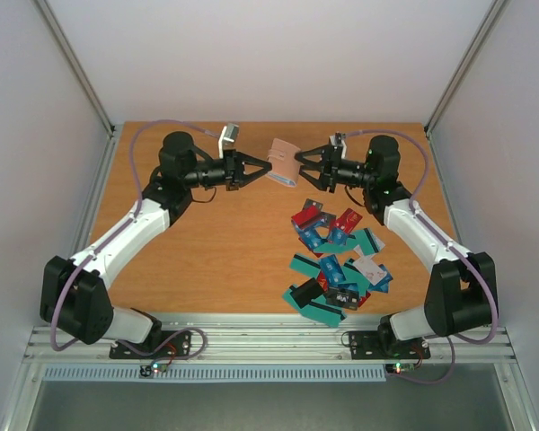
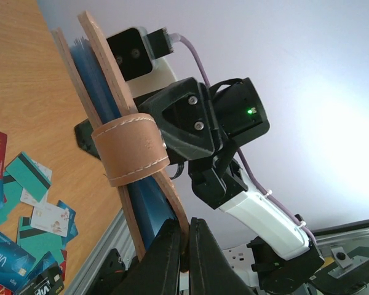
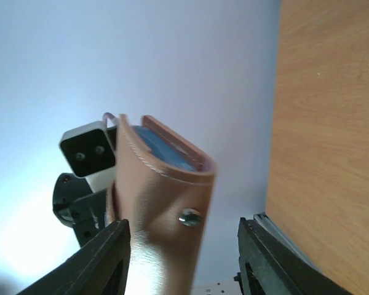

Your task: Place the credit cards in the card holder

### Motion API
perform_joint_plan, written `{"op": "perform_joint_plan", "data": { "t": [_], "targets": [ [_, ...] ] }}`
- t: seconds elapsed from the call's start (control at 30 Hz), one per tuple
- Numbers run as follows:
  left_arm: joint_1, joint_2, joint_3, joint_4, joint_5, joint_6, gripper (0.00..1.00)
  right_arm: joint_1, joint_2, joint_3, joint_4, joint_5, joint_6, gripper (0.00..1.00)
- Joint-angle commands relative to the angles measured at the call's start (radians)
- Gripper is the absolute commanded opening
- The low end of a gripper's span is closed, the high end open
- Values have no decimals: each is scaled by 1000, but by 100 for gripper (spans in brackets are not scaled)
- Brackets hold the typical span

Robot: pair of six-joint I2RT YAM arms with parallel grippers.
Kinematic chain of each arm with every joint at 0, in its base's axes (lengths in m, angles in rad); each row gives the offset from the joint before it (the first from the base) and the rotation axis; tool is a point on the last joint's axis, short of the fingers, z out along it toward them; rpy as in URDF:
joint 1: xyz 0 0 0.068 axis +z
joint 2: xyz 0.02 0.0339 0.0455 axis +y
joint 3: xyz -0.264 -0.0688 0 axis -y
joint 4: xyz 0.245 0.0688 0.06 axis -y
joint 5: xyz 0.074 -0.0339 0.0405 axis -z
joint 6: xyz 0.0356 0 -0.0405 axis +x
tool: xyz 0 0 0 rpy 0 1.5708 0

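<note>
Left gripper [image 2: 184,232] clamped on rim of flat tan leather card holder [image 2: 130,152] | right gripper [image 3: 183,246] gapes astride its other end, not touching | I'd say light, bendy; hold edges | thin coloured plastic credit cards [image 1: 337,265] heaped below, nearer the arm bases than right gripper

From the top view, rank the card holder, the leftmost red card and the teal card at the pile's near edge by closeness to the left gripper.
1. card holder: clamped in the left gripper itself, at the far middle.
2. red card: far left corner of the credit cards, nearer the arm bases than the gripper is.
3. teal card: the pile's near left edge, farthest away.
</note>
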Motion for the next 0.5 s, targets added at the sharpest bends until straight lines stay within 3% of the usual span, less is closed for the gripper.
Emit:
{"op": "perform_joint_plan", "data": {
  "t": [0.0,0.13,0.37,0.47],
  "targets": [
    [-5,-8,-25,82,22,-14,0,8,11,45,124,-23,72,46],
    [-6,-6,-35,74,18,-6,0,10,21,56,172,-34,111,45],
    [-5,-1,-47,50,9,16,0,29,29,81,160,-57,101,33],
    [-6,0,-51,32,3,22,1,40,23,95,114,-73,63,22]
  ]
}}
